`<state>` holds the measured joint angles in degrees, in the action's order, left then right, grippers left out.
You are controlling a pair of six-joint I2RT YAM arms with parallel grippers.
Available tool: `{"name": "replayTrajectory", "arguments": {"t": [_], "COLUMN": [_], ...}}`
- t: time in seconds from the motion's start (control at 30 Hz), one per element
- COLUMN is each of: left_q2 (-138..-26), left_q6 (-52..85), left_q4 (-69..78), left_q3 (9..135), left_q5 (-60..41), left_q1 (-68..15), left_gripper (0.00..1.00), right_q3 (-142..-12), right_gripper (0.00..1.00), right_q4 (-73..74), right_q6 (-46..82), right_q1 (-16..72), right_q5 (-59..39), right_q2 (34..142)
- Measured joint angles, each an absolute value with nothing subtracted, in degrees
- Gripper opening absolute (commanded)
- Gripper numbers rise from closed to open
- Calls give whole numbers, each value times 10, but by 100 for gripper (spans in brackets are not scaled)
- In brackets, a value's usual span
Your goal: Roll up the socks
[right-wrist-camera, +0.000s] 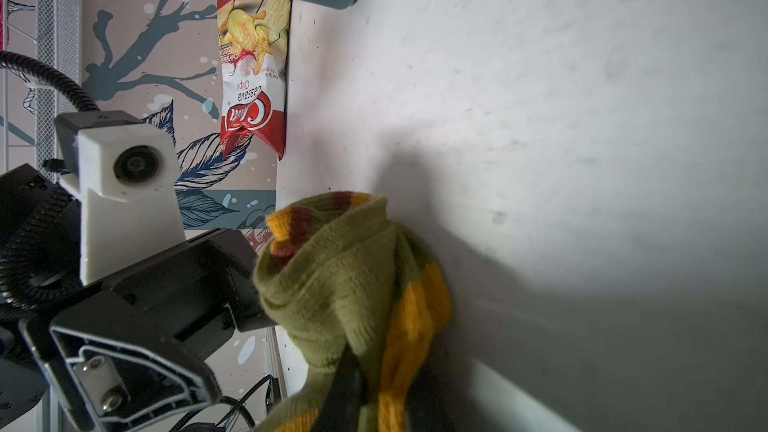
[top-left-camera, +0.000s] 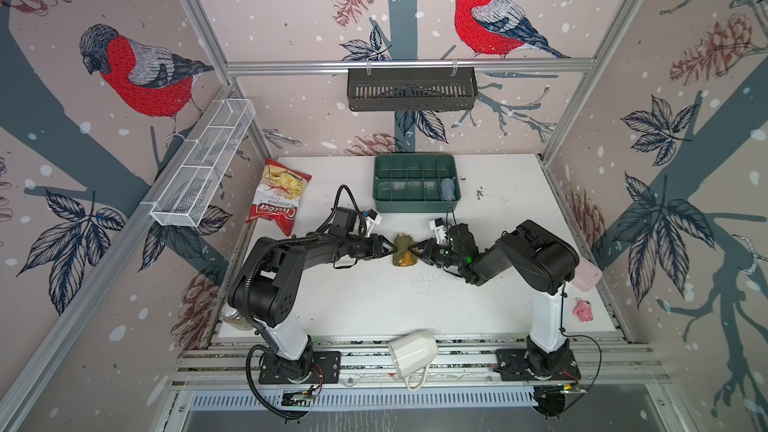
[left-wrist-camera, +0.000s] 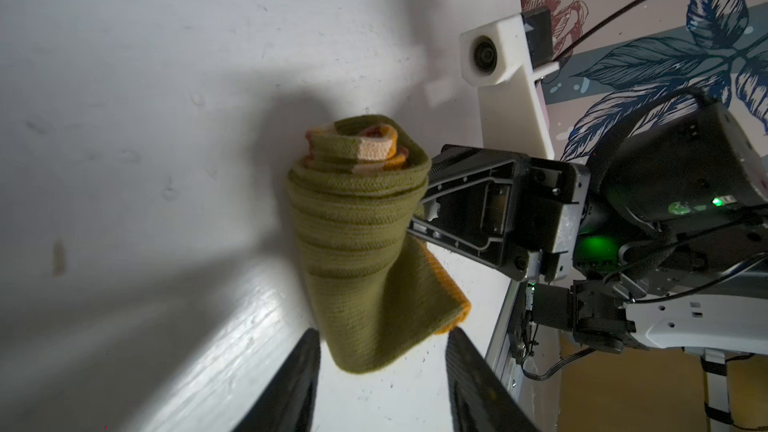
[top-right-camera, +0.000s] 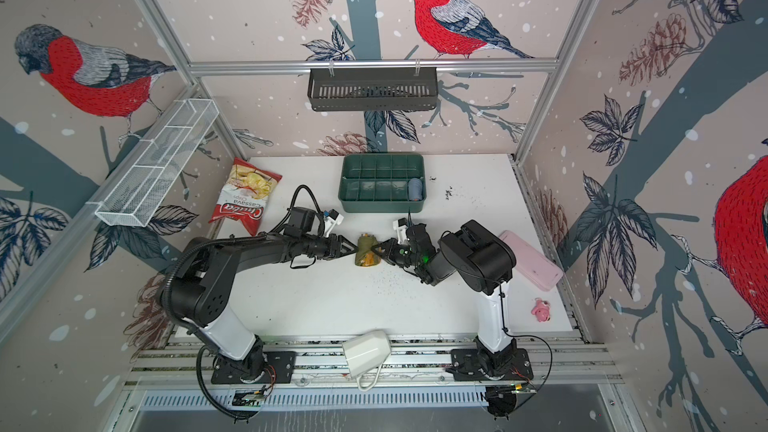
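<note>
White tabletop (top-left-camera: pixel 374 297), rolled olive socks (top-left-camera: pixel 404 252) (striped cuff showing), right gripper (top-left-camera: pixel 414 248) pinching them, left gripper (top-left-camera: pixel 392 248) spread around one end.

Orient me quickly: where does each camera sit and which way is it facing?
Both top views: high above the robot's side, looking down on the table; both arms show whole, left gripper and right gripper flanking the olive socks.
Left wrist: faces the socks and right gripper past its own open fingers.
Right wrist: faces the left gripper and chips bag; its own finger grips the socks.
All share the socks.
</note>
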<state>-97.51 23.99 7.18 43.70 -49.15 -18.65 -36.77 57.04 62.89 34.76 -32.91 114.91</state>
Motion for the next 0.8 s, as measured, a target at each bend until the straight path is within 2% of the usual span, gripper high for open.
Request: {"name": "replayTrajectory", "arguments": {"t": [0.37,0.8], "left_q2": [-1036,-1107], "left_q6": [246,294], "left_q4": [105,274], "left_q3": [439,426], "left_q5": [-493,-576], "left_q1": [-181,-181], "left_gripper": [51,53], "right_q3": [-368,-373], "right_gripper": [0,0], "right_q4": [586,622], "right_q6": [634,655], "right_q1": [341,340], "right_q5": [-348,-370], "right_q2": [1158,1177]}}
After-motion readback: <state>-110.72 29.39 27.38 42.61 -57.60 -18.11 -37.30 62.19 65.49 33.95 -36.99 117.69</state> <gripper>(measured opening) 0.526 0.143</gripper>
